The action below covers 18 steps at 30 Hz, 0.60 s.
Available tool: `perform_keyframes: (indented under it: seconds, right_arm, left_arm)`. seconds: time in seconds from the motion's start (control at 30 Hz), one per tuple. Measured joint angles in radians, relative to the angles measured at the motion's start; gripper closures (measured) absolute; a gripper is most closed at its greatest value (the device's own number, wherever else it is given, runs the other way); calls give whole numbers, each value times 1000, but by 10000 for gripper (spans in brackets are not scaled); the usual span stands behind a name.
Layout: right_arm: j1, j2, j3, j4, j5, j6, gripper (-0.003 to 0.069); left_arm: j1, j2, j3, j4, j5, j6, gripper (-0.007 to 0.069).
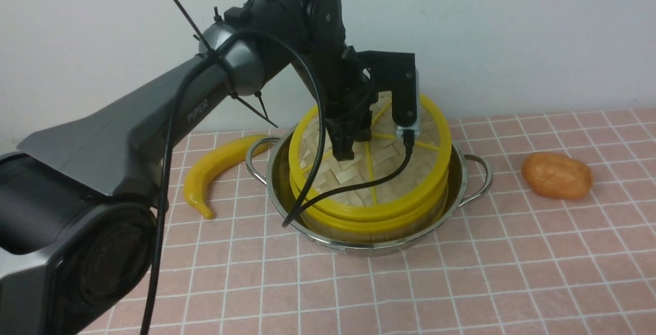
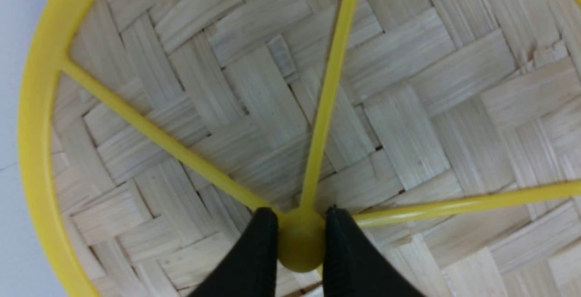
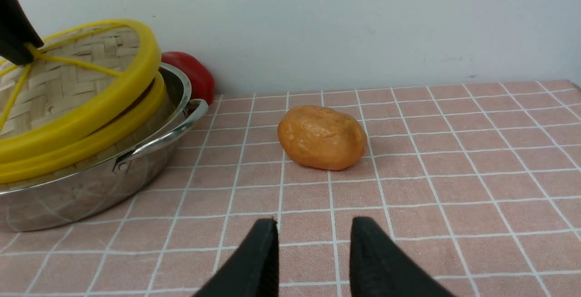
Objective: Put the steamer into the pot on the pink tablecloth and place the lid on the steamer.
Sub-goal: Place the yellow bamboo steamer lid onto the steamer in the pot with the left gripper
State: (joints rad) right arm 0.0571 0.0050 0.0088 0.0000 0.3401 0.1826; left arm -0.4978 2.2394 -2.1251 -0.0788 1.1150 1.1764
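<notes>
The steel pot [image 1: 464, 184] stands on the pink tablecloth [image 1: 461, 284] with the bamboo steamer [image 1: 369, 226] inside it. The woven lid [image 1: 359, 173] lies tilted on the steamer, its near edge on the steamer's rim and its far edge raised. My left gripper [image 1: 344, 153] is shut on the lid's yellow centre hub [image 2: 300, 245], one finger on each side of it. In the right wrist view the lid [image 3: 68, 79], steamer [image 3: 91, 145] and pot [image 3: 91, 188] show off to one side; my right gripper [image 3: 313, 224] hangs open and empty over the cloth. The steamer's contents are hidden.
A yellow banana [image 1: 215, 168] lies on the cloth just left of the pot. An orange potato-like lump [image 1: 557, 175] sits to its right. A red object [image 3: 190, 74] shows behind the pot by the wall. A black cable droops across the lid.
</notes>
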Motion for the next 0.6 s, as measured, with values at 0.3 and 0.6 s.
perform_keyframes:
  seconds: [0.3, 0.6]
  right_arm:
    - [0, 0, 0, 0, 0, 0, 416]
    - [0, 0, 0, 0, 0, 0, 416]
  left_arm:
    - [0, 6, -96, -8, 96, -77, 508]
    - [0, -3, -99, -8, 100, -186, 508]
